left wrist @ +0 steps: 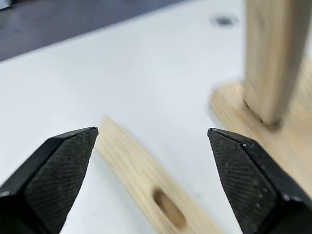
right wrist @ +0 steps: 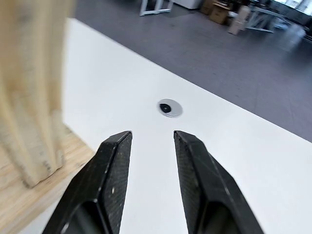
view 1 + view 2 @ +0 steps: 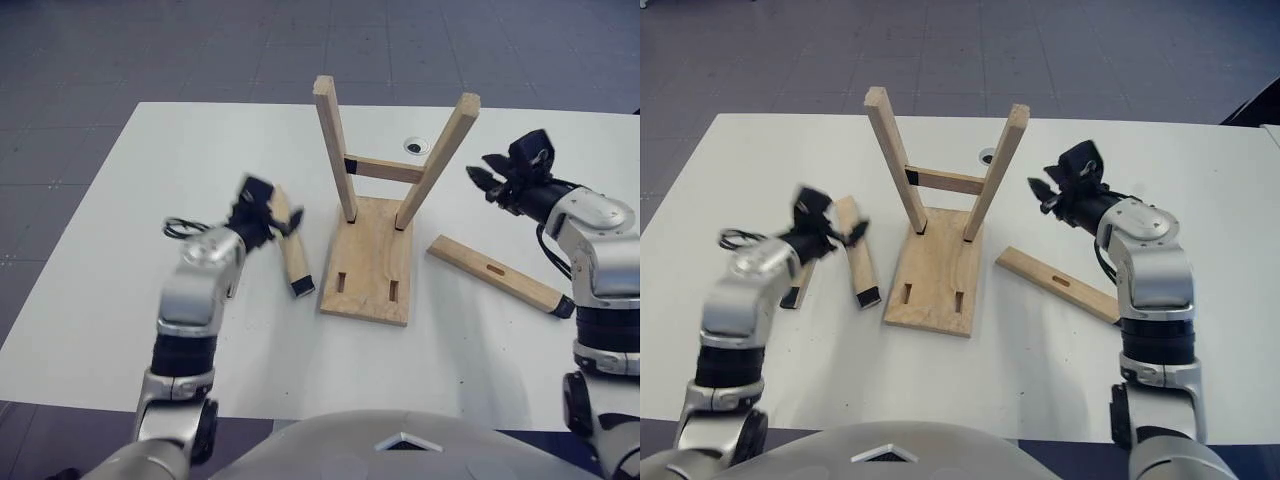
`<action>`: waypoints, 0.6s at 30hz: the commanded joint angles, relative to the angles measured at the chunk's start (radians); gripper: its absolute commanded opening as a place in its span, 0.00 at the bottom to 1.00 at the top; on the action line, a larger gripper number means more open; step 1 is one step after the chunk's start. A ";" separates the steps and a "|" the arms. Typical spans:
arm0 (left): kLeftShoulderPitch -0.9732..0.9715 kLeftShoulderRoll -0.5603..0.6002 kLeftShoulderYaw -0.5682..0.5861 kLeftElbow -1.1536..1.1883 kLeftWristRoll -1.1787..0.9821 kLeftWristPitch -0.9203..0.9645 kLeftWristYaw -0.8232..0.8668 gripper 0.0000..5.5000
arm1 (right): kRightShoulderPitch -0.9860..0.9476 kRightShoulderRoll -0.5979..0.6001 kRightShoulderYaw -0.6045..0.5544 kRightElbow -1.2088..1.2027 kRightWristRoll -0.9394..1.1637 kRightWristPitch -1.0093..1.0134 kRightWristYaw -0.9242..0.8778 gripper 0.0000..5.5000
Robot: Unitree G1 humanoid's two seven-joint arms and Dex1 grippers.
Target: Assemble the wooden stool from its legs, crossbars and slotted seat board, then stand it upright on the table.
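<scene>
The slotted seat board [image 3: 365,272] lies flat mid-table. Two legs [image 3: 335,150] [image 3: 440,160] stand upright in it, joined by a crossbar [image 3: 385,168]. A loose leg with a black tip [image 3: 294,255] lies left of the board. My left gripper [image 3: 277,208] hovers over its far end, open wide, with the slotted leg [image 1: 146,190] between the fingers [image 1: 58,170] and not gripped. Another slotted leg [image 3: 497,272] lies right of the board. My right gripper [image 3: 485,182] is held above the table right of the upright legs, open narrowly [image 2: 152,134] with nothing in it.
A round cable hole [image 3: 415,146] sits in the white table [image 3: 120,290] behind the stool parts. A further wooden piece [image 3: 797,285] lies partly under my left arm. Bare table surface extends at the front and far left.
</scene>
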 commanded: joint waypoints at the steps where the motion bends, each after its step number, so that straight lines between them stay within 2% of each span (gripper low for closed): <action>1: -0.420 -0.040 0.161 0.106 -0.154 -0.012 0.060 0.76 | 0.083 0.122 -0.065 -0.017 -0.013 0.060 -0.191 0.29; 6: -0.733 -0.115 0.304 0.383 -0.339 0.009 0.133 0.76 | 0.140 0.267 -0.017 -0.071 -0.043 0.057 -0.355 0.29; 9: -0.826 -0.131 0.320 0.525 -0.389 0.045 0.167 0.76 | 0.154 0.286 0.007 -0.092 -0.045 0.070 -0.372 0.29; 15: -0.751 -0.107 0.041 0.566 -0.242 0.056 0.080 0.76 | 0.158 0.259 0.074 -0.114 -0.082 0.077 -0.372 0.29; 18: -0.696 -0.116 -0.027 0.509 -0.220 0.081 0.070 0.76 | 0.162 0.245 0.100 -0.114 -0.093 0.072 -0.360 0.29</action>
